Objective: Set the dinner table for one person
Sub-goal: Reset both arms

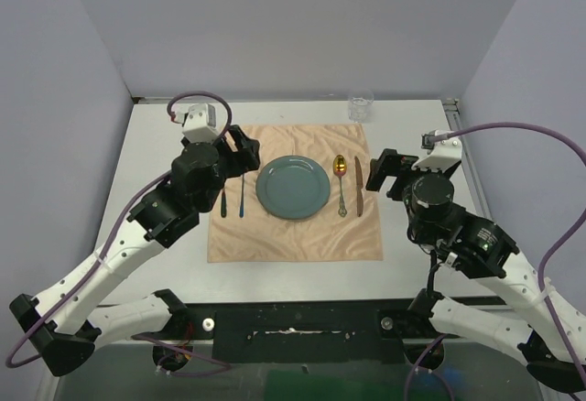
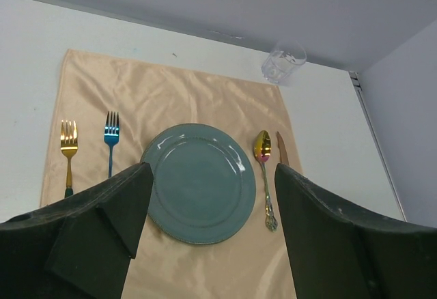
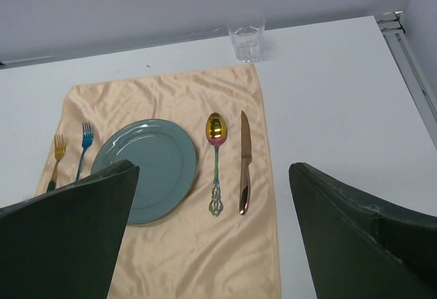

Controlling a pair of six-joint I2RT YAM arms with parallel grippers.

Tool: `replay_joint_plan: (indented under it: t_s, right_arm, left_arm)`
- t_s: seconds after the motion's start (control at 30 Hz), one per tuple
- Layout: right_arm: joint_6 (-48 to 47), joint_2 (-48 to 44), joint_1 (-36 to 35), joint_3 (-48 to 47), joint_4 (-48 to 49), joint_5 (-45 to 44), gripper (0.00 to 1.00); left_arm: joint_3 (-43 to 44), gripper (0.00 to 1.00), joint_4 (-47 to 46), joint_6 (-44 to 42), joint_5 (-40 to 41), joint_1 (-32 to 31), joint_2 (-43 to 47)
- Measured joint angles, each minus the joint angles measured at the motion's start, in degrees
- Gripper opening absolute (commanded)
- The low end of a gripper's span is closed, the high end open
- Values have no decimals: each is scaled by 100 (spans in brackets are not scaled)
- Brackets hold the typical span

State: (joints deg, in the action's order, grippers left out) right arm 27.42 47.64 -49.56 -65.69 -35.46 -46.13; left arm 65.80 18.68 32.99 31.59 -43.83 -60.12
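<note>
On the white dinner table (image 1: 421,145) lies a peach cloth (image 1: 293,236) with a teal plate (image 1: 293,187) at its middle. Left of the plate lie a gold fork (image 2: 68,145) and a blue fork (image 2: 111,135). To the plate's right are a gold-bowled spoon (image 3: 216,149) and a copper knife (image 3: 244,155). My left gripper (image 1: 247,154) hovers open over the cloth's left edge above the forks, holding nothing. My right gripper (image 1: 377,174) hangs open just right of the knife, also empty.
A clear drinking glass (image 1: 360,107) stands on the table beyond the cloth's far right corner. Grey walls close in the table on the left, back and right. An aluminium rail (image 3: 410,46) runs along the right edge.
</note>
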Motion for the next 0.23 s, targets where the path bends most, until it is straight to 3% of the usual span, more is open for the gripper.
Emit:
replay_joint_plan:
  t_s: [0.23]
  right_arm:
    - [-22,13,0,-22,33,-24,98]
  left_arm:
    - [0,70,50,4,-22,-28,-44]
